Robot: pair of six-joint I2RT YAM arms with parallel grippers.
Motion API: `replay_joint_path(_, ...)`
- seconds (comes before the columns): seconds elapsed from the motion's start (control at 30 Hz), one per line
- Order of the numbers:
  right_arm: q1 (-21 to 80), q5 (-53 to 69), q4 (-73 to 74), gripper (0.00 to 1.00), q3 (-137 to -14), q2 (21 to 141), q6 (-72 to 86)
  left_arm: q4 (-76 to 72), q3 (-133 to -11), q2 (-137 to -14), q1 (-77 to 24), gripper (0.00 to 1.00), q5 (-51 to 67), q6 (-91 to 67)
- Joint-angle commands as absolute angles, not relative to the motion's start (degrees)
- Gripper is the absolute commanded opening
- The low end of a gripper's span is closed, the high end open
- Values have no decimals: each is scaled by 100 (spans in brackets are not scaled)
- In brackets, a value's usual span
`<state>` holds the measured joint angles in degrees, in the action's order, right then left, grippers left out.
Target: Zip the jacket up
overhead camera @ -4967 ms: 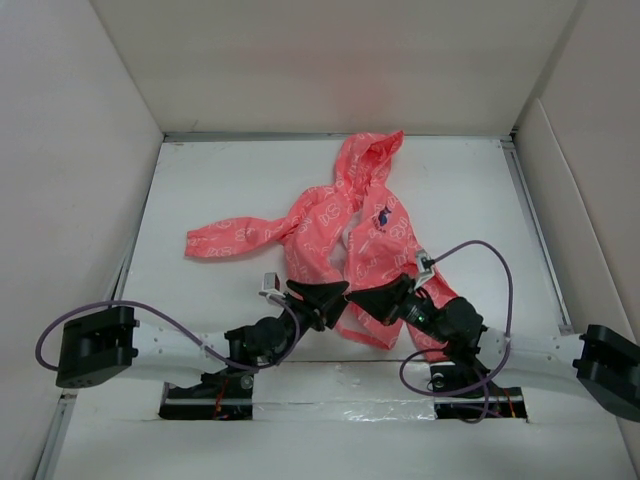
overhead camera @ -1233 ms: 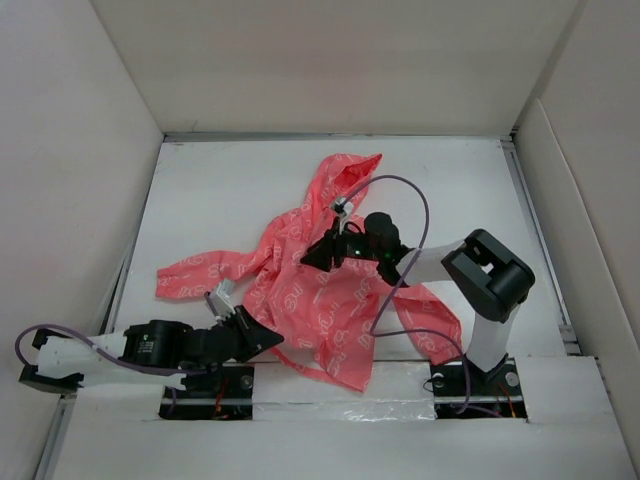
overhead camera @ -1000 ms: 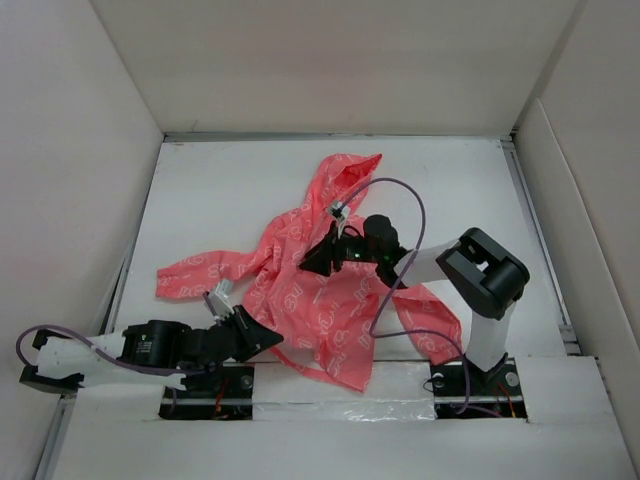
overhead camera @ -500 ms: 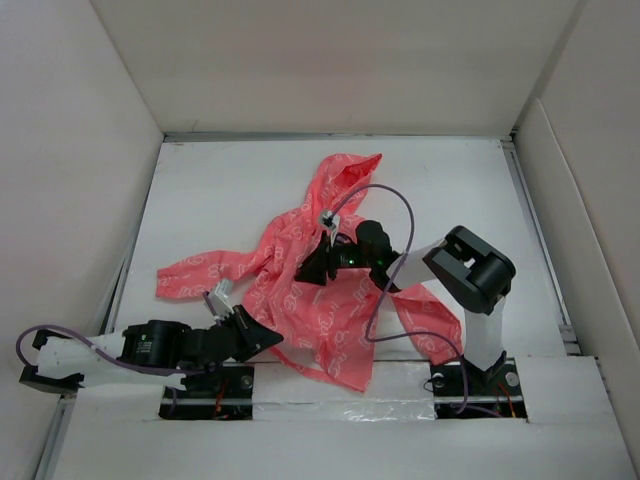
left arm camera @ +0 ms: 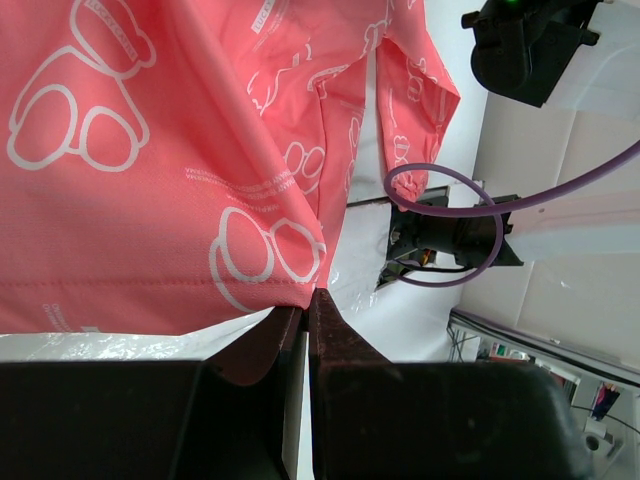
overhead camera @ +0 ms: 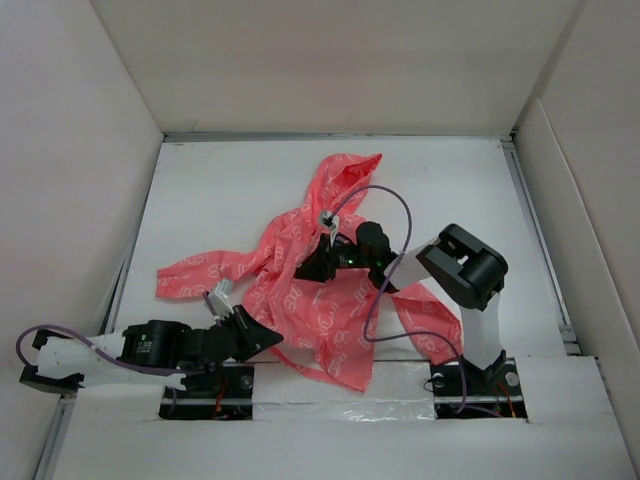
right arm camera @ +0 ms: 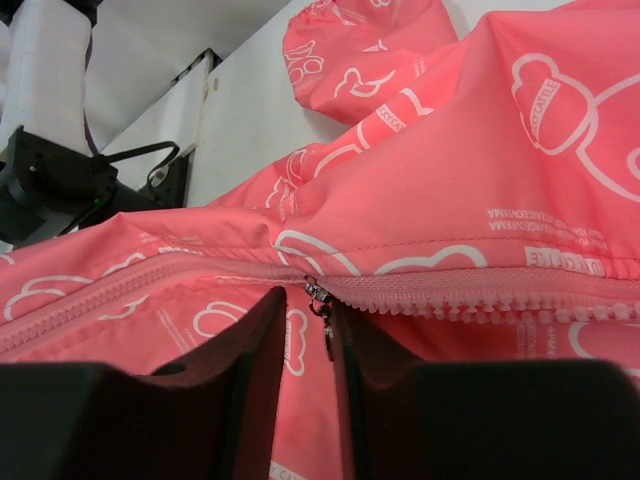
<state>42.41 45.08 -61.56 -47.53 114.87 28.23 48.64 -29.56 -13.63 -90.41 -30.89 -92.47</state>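
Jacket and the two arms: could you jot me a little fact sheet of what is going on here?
jacket: pink, lying crumpled on the white table, hood at the far end
left tool: shut on a corner of the hem, near the table's front edge
right tool: over the jacket's middle, one finger on each side of the zip pull; firm grip unclear

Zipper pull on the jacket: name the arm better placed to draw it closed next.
Right. The right fingers flank the zipper pull on the jacket, ready to clamp. The left fingers are shut on its hem corner, anchoring it.
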Motion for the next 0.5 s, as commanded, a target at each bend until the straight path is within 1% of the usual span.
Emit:
replay_joint_path(0.0, 4236, 4518, -6593, 25, -4773, 11277, 2777, 5317, -3138, -1345, -9062, 0, -3762, -9738)
replay_joint_path(0.07, 4236, 4483, -6487, 21, -4720, 11224, 2734, 5317, -3181, -1353, -9062, 0, -3788, -9721)
replay_joint_path(0.1, 4236, 4465, -6452, 12, -4685, 11198, 2742, 5283, -3190, -1354, -9062, 0, -3805, -9695)
replay_joint_path(0.17, 4166, 4421, -6346, 1, -4589, 11040, 2768, 5265, -3286, -1397, -9062, 0, -3867, -9580)
replay_joint_path(0.23, 4018, 4308, -6127, 0, -4474, 10829, 2760, 5230, -3409, -1493, -9062, 0, -3963, -9310)
replay_joint_path(0.27, 4017, 4237, -5995, 0, -4404, 10541, 2725, 5229, -3584, -1546, -9062, 0, -4103, -9203)
replay_joint_path(0.33, 3868, 3895, -5259, 0, -4421, 10180, 2497, 5247, -3796, -1748, -9062, 0, -4262, -8904)
replay_joint_path(0.37, 3763, 3702, -4925, 0, -4464, 9760, 2374, 5299, -4032, -1819, -9062, 0, -4419, -8851)
replay_joint_path(0.4, 3762, 3509, -4165, 0, -4639, 9530, 2034, 5352, -4156, -1889, -9062, 0, -4508, -8798)
replay_joint_path(0.47, 3578, 2754, -3300, 0, -4955, 9169, 1663, 5432, -4515, -2021, -9062, 0, -4797, -8544)
